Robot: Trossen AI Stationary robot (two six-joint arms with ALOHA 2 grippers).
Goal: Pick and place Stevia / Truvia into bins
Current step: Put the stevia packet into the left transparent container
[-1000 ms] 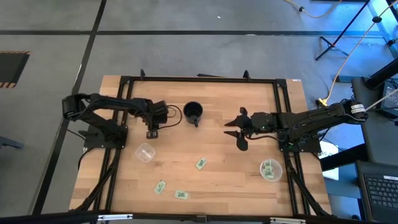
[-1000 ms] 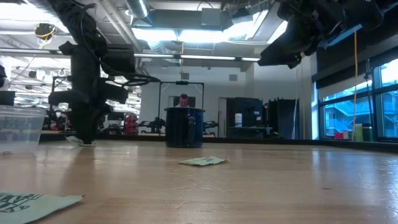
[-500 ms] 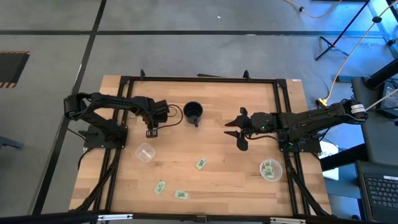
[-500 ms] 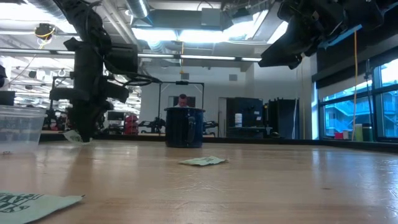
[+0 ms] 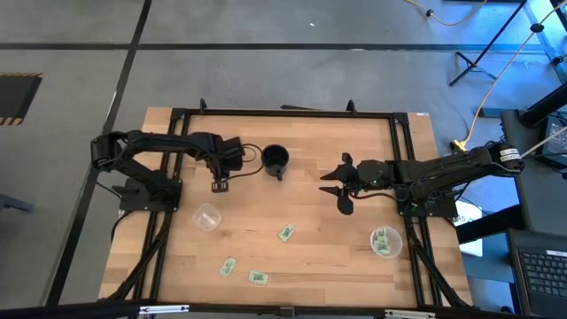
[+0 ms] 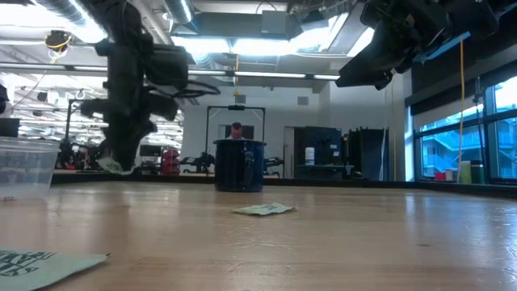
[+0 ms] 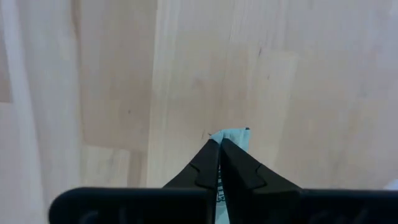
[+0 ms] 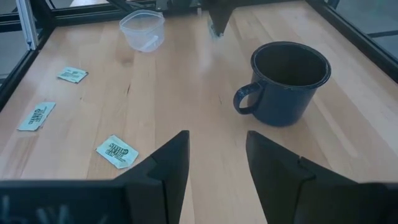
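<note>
Left tool (image 5: 217,183): clenched on one Truvia sachet (image 7: 235,136), now lifted clear of the surface (image 5: 310,142) and shifted slightly toward the black mug (image 5: 275,159) compared with a second ago. Sachet corner showing past closed fingertips (image 7: 211,163); seen pale at tool tip in low view (image 6: 119,166).
Right tool (image 5: 339,183): spread apart, hovering right of mug, unchanged.
Left bin (image 5: 206,217): on surface, near left tool.
Right bin (image 5: 385,241): holding sachets.
Loose sachets: three on surface (image 5: 285,233), (image 5: 229,266), (image 5: 258,278), unmoved.
</note>
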